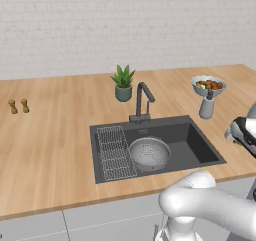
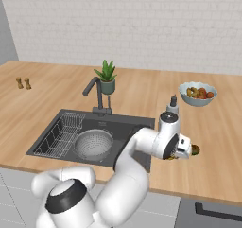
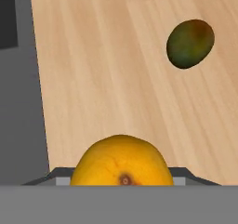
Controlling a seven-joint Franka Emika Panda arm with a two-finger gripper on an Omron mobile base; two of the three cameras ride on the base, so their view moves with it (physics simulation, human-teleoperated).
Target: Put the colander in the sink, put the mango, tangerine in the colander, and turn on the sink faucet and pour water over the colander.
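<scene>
Tangerine (image 3: pixel 121 160) seated between jaws of gripper (image 2: pixel 182 149), right of sink (image 2: pixel 137 125), above counter (image 3: pixel 116 65); mango (image 3: pixel 190 43) on wood just beyond. Colander (image 1: pixel 149 152) already in sink. Advised: keep grip firm, carry level, release low over colander

Tangerine (image 3: pixel 122 161): lower part cut off at the hand view's bottom, claw fingertips not discernible. Mango (image 2: pixel 194 150) mostly hidden behind the claw (image 2: pixel 183 151) in right base view. Fruit bowl (image 1: pixel 208 86) contents too small to identify.
</scene>
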